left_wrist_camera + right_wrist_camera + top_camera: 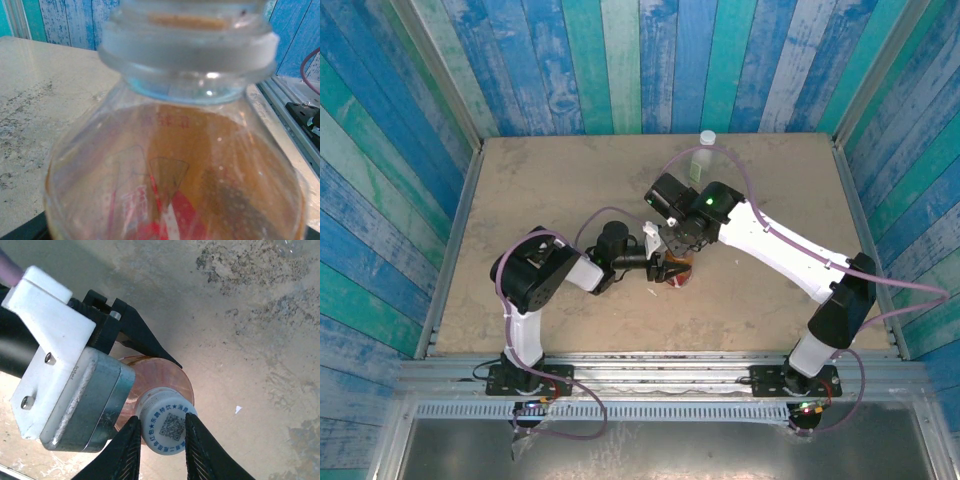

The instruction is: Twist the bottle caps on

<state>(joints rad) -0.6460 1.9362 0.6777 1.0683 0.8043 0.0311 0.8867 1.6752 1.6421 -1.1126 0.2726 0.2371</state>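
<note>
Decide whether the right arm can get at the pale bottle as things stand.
Probably, once freed: the pale bottle stands close beyond the right gripper, nothing blocking, but that gripper is shut on the cap of the amber bottle.

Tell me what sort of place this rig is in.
Probably a staged test booth: a tan tabletop, blue-green plank walls on three sides, and a metal rail at the near edge.

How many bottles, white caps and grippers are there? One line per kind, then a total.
Bottles: 2 (amber bottle, pale bottle)
White caps: 2 (amber bottle's cap, pale bottle's cap)
Grippers: 2 (left gripper, right gripper)
Total: 6
</note>
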